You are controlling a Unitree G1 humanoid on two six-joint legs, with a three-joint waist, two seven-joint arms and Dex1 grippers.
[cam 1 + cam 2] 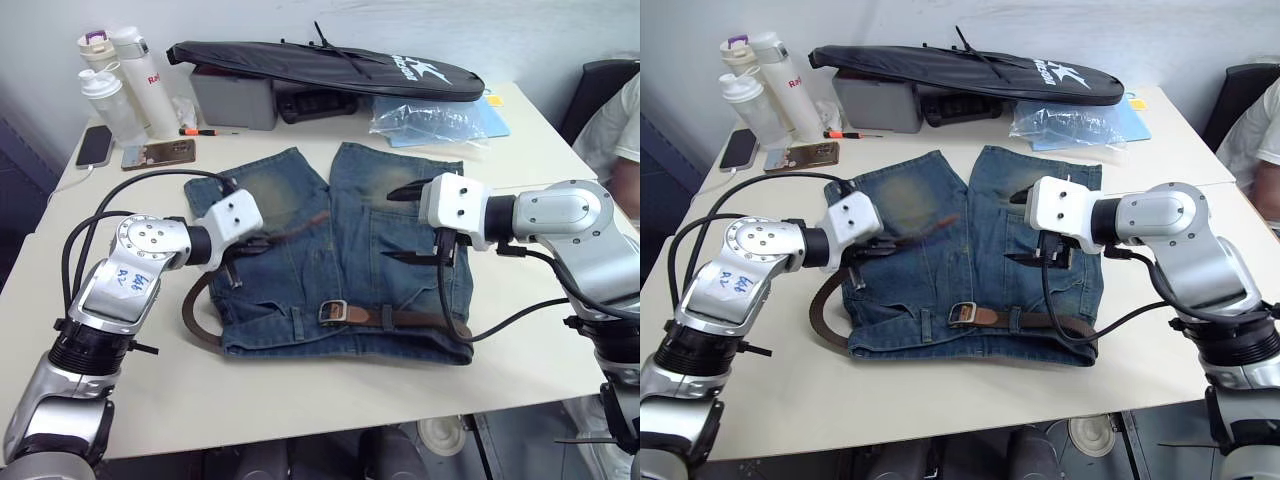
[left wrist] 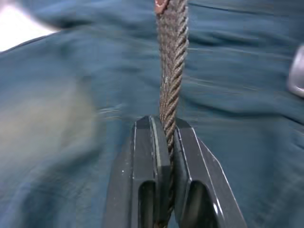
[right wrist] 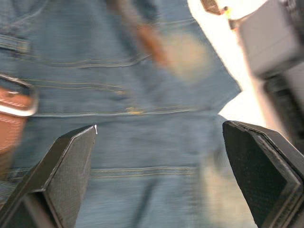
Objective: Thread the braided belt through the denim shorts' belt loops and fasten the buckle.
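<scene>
**Operator:** What do you see, starting from your left?

**Observer:** At the far left of the surface [image 1: 300, 400] you have three bottles [image 1: 115, 80], with a phone [image 1: 94, 146] lying just in front of them. Nearer to you, your left claw [image 1: 233, 262] hangs over the left leg of the denim shorts [image 1: 400, 230]. Its fingers [image 2: 152, 161] are pressed together on the braided belt [image 1: 200, 310], the woven strap running up between them in the left wrist view.

**Operator:** And where does the belt run from there?

**Observer:** It bulges out in a loop past the left edge of the shorts onto the surface, then lies along the waistband at the near edge. From the claw its free tan leather end [image 1: 305, 222] rises toward the middle of the shorts. The buckle [image 1: 332, 312] sits near the middle of the waistband, with brown leather stretching to its right under a belt loop [image 1: 387, 318]. Whether the prong is fastened, you cannot tell from here.

**Operator:** And my right side?

**Observer:** Your right claw [image 1: 412, 224] hovers over the right leg of the shorts, fingers [image 3: 71, 161] spread wide with nothing between them. Behind the shorts lie a long black bag [image 1: 330, 68] on a grey box [image 1: 235, 98] and a clear plastic bag [image 1: 430, 120]. A person's arm [image 1: 618, 130] shows at the far right edge.
</scene>
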